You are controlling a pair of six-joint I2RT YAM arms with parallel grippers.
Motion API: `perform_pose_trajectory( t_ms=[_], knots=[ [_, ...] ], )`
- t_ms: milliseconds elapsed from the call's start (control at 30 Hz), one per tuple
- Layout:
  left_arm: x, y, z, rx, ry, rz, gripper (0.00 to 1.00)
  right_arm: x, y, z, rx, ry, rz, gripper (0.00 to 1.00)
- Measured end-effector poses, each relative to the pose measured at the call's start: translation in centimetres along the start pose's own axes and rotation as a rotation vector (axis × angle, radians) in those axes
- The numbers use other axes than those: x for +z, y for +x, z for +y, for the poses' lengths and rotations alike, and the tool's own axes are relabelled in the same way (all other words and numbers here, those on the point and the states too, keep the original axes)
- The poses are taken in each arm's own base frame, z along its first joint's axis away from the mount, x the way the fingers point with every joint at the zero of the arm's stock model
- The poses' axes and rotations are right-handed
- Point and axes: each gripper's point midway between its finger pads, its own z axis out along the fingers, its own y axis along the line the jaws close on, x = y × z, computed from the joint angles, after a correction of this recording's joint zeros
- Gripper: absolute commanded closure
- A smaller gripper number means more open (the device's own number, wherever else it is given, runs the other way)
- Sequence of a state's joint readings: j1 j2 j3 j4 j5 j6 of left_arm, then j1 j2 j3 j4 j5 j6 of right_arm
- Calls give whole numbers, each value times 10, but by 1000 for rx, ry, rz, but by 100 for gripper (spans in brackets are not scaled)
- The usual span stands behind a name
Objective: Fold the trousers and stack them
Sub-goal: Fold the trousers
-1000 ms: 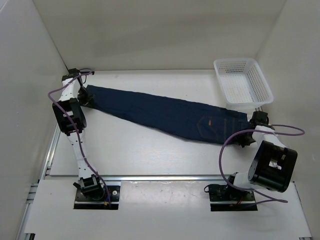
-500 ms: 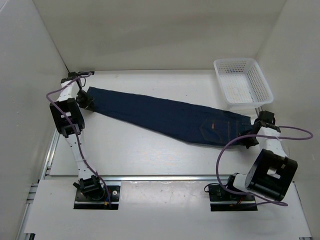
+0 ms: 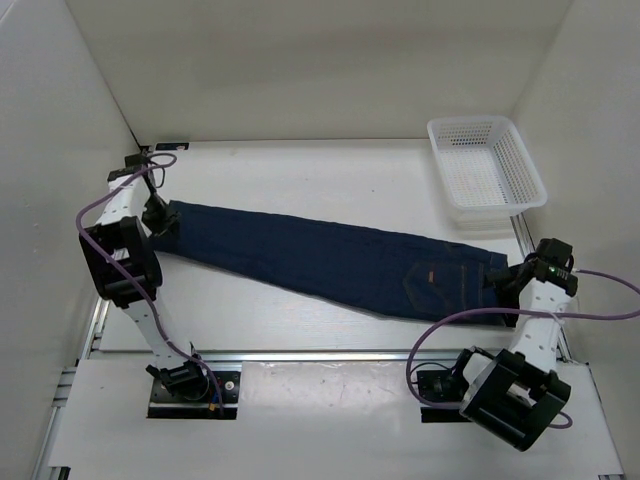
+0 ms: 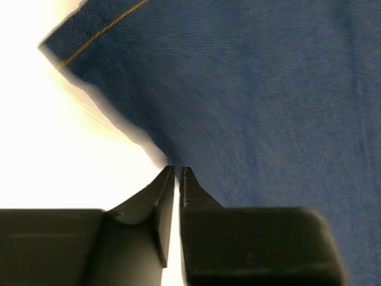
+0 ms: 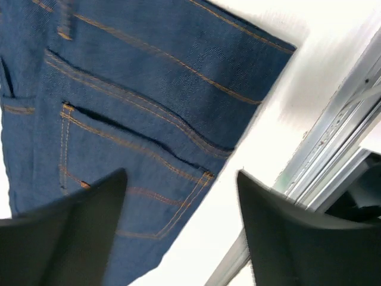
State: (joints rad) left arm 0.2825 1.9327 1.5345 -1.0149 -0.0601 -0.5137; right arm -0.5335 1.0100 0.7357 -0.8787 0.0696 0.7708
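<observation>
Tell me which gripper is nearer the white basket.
Right. The right gripper sits at the trousers' waistband, just near-side of the basket; the left gripper is at the hem, on the opposite side.

In the top view we look down from high above the near side, far enough to see the whole table (image 3: 300, 310), the jeans (image 3: 330, 255) and the basket (image 3: 485, 165). The left wrist view sits very near the cloth and looks past the left gripper (image 4: 175, 170) at the hem end. The right wrist view looks past the right gripper (image 5: 181, 174) at the pocket end and the rail (image 5: 333, 149). Each wrist view shares with the top view only its own end of the jeans.
</observation>
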Motion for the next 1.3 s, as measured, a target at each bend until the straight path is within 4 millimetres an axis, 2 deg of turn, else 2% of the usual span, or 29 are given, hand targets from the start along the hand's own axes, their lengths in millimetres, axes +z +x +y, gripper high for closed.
perform_pose_trajectory(
  t_ms=[67, 167, 200, 300, 333, 400, 433, 533, 600, 700, 800, 833, 933, 1000, 1167, 1233, 1300],
  knots=[
    [-6, -6, -4, 16, 12, -20, 69, -2, -1, -1, -2, -3, -9, 10],
    [-14, -17, -12, 34, 28, -55, 53, -6, -1, -3, -13, 1, -17, 9],
    [-18, -20, -15, 42, 31, -67, 34, -10, -2, -3, -15, 6, -20, 9],
    [-30, -30, -20, 42, 24, -103, 33, -24, -13, 6, -29, -11, -63, 9],
    [-33, -33, -21, 41, 22, -111, 46, -28, -17, 12, -35, -27, -76, 9],
    [-38, -44, -22, 33, 17, -133, 81, -33, -19, 18, -45, -48, -86, 9],
    [-39, -49, -21, 22, 12, -141, 90, -33, -19, 19, -48, -50, -86, 9],
    [-34, -66, -11, -22, -15, -151, 90, -31, -18, 19, -52, -41, -74, 9],
    [-22, -76, 2, -55, -42, -140, 65, -29, -18, 18, -55, -33, -66, 10],
    [2, -87, 17, -90, -74, -103, 42, -26, -17, 18, -60, -25, -54, 10],
    [28, -79, 28, -100, -104, -43, 42, -23, -15, 17, -68, -14, -38, 16],
    [36, -72, 30, -97, -112, -21, 41, -22, -15, 17, -71, -10, -31, 19],
    [52, -46, 35, -84, -137, 50, 41, -20, -14, 18, -81, -15, -24, 19],
    [58, -37, 37, -82, -147, 78, 41, -21, -13, 20, -87, -23, -20, 19],
    [60, -40, 35, -93, -143, 75, 43, -21, -13, 23, -97, -40, -19, 19],
    [60, -42, 33, -104, -137, 70, 55, -21, -13, 24, -103, -43, -19, 19],
    [62, -44, 30, -119, -132, 67, 78, -21, -13, 24, -107, -44, -19, 19]
  ],
)
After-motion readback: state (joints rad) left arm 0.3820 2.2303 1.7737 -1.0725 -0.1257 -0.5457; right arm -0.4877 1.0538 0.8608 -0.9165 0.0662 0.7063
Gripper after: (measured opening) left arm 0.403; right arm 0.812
